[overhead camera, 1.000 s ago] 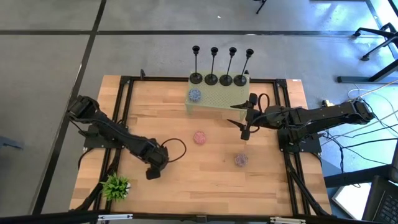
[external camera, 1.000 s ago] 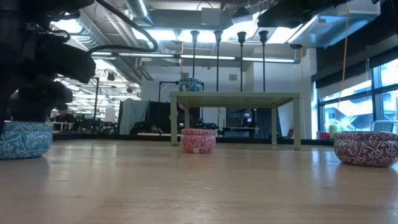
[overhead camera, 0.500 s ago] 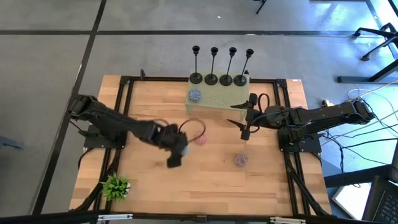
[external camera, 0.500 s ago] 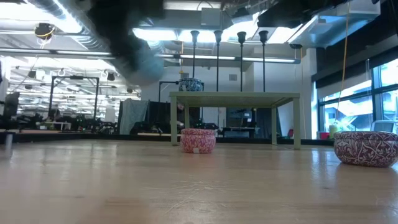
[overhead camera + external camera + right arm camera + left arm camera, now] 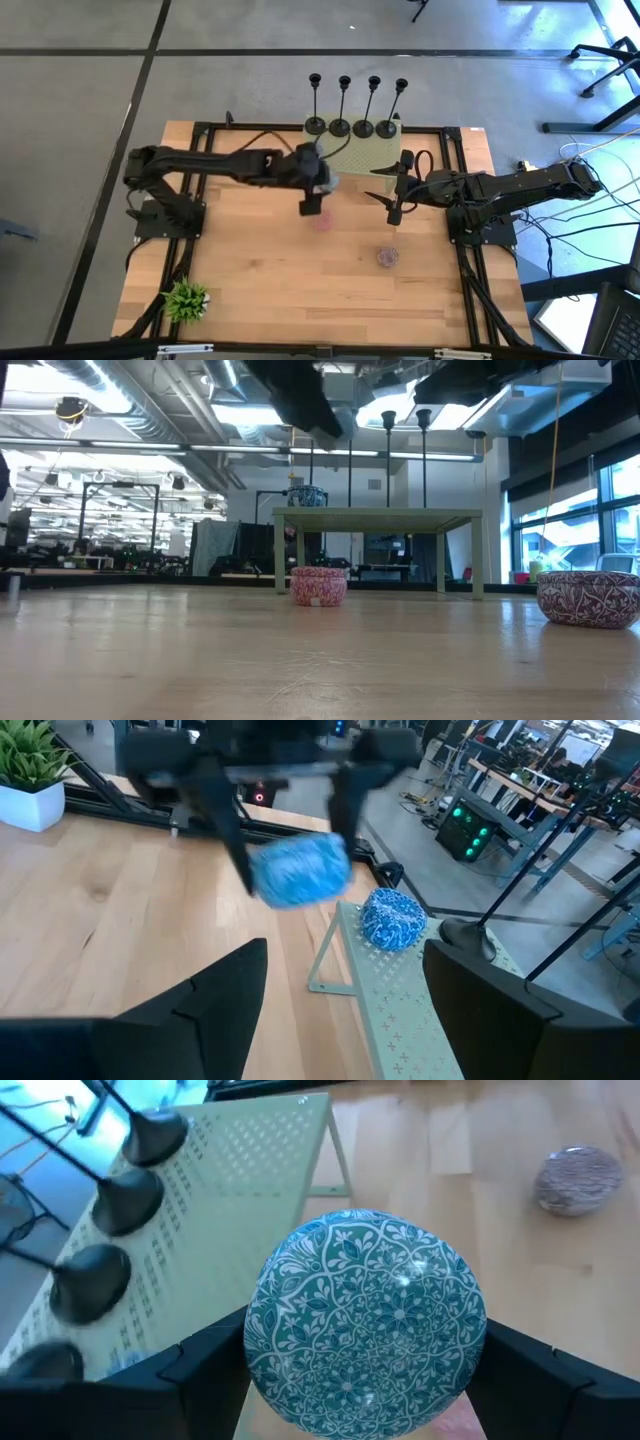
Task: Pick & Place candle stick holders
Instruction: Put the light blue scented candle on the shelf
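Bright, even overhead light; ceiling lamps (image 5: pixel 250 415) glare, and the moving left arm (image 5: pixel 300 395) blurs.

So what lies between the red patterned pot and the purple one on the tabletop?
Bare wood only, in the low view, between the red pot and the purple pot.

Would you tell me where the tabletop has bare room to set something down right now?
Free: the wood between the potted plant and the purple bowl. Crowded: the green shelf, with four candle stick holders, the left gripper holding a blue bowl.
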Controlling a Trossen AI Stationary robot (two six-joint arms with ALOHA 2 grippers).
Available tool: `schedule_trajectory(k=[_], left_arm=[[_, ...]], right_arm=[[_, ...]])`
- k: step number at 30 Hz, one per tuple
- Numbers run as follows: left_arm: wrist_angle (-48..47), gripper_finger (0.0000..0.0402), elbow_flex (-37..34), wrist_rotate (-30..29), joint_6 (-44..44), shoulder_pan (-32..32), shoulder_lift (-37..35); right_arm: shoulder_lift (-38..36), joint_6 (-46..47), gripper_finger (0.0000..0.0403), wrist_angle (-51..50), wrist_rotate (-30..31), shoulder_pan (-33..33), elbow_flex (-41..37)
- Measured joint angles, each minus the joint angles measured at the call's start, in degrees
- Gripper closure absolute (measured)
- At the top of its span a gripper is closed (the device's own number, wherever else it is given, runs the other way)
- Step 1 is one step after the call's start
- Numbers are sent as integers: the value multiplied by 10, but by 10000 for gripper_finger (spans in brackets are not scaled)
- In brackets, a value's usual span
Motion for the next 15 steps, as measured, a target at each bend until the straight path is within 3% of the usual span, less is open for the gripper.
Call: schedule_trajectory(k=[8,15], left_arm=[[-39,96,93,-3,131,51,104],[-77,96,163,6,144,89,158]], right_arm=[[0,27,130,-3,0,0,0],[2,53,130,-4,-1,0,0]])
